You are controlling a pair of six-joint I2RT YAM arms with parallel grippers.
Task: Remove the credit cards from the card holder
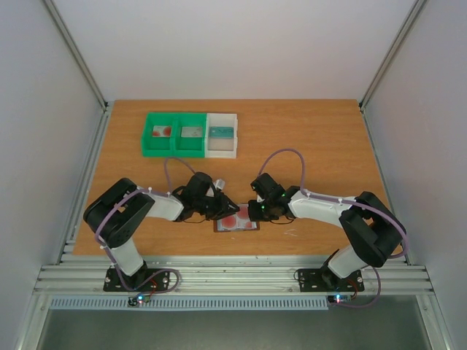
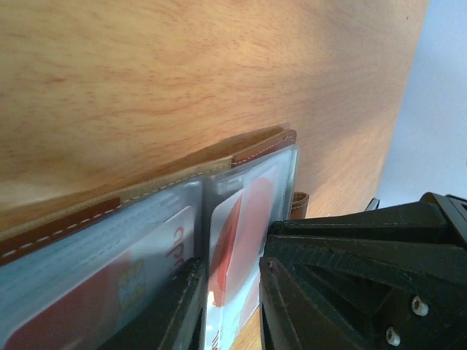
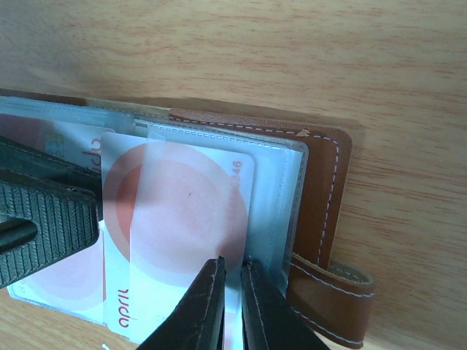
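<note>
Top external: a small brown leather bifold card holder (image 1: 236,220) lies open and flat on the orange wood-grain table (image 1: 314,146), near the front edge, between the two arms. The left gripper (image 1: 219,209) is on its left side, the right gripper (image 1: 254,212) on its right.

Left wrist view: the left fingers are narrowed onto a clear plastic sleeve leaf of the card holder, with a red-printed card inside that leaf. It reads as a hold-down pinch.

Right wrist view: the right fingers are all but pressed together on the edge of a white plastic credit card with a red disc (image 3: 175,219). I can't tell whether they grip bare card or card plus sleeve film. The card looks partway out of its pocket.

My read for the step: draw the card straight along the pocket opening, low and parallel to the table, with the left side anchoring — an upward tilt would probably lift the card holder or bend the card. If film is in the pinch, re-grip further out.

Surface: smooth laminate, looks slippery, so the card holder could slide. Green plastic bins (image 1: 174,117) and a white plastic bin (image 1: 222,117) sit at the far side, well apart from the work. Plain pale walls (image 1: 233,44) — aluminium rails (image 1: 233,277) at the near edge.
</note>
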